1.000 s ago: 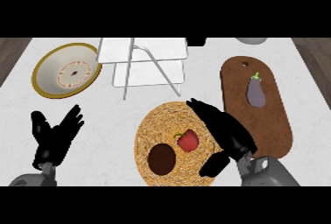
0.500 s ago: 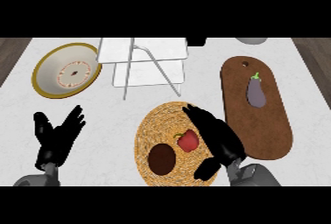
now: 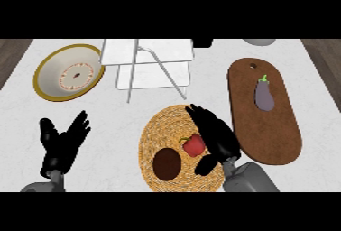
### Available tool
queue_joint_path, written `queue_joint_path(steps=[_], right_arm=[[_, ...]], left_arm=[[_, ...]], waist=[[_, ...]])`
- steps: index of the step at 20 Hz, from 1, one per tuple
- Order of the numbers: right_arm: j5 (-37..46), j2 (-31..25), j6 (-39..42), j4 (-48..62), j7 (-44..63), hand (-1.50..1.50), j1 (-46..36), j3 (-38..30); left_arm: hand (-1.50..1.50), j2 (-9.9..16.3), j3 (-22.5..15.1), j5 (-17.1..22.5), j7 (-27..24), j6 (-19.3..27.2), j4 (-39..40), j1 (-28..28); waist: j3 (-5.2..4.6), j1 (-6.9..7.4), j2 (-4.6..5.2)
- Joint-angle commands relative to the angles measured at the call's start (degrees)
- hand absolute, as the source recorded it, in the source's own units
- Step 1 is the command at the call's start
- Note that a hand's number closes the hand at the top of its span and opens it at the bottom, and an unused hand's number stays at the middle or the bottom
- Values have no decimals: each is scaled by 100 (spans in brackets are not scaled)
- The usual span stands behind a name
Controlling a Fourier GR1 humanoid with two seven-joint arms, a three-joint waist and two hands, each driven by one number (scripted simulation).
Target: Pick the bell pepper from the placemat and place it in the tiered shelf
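Head view: the right hand (image 3: 214,134) lay over the woven placemat (image 3: 160,135), fingers extended and thumb apart, just beside the red bell pepper (image 3: 193,145) on the mat and holding nothing. A dark brown disc (image 3: 166,164) sat near the pepper. The left hand (image 3: 61,145) rested open at lower left. The white tiered shelf (image 3: 149,61) stood beyond the mat.

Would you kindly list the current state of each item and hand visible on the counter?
Bell pepper: lying on the placemat, not lifted.
Placemat: flat on the counter, also bearing a dark round disc.
Right hand: open, beside the pepper.
Left hand: open, resting at lower left.
Tiered shelf: holds nothing visible.
Eggplant: lying on the cutting board.
Plate: holds nothing.
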Motion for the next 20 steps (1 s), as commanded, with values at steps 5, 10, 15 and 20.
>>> queue_joint_path(steps=[5,10,15,20], right_arm=[[318,392,-874,883,-534,-150,75,34],[72,401,-1046,1515,-736,-150,-539,-112],[215,351,-689,2024,-1178,150,-753,-119],[122,399,-768,2590,-1658,150,-1049,384]], left_arm=[[0,-254,9,-136,56,25,-292,181],[0,-21,223,-58,315,-339,-509,276],[0,-155,254,-214,357,-152,-326,-85],[0,-341,240,-436,-77,-69,344,-354]], waist=[[0,10,-4],[1,27,-2],[0,18,1],[0,21,12]])
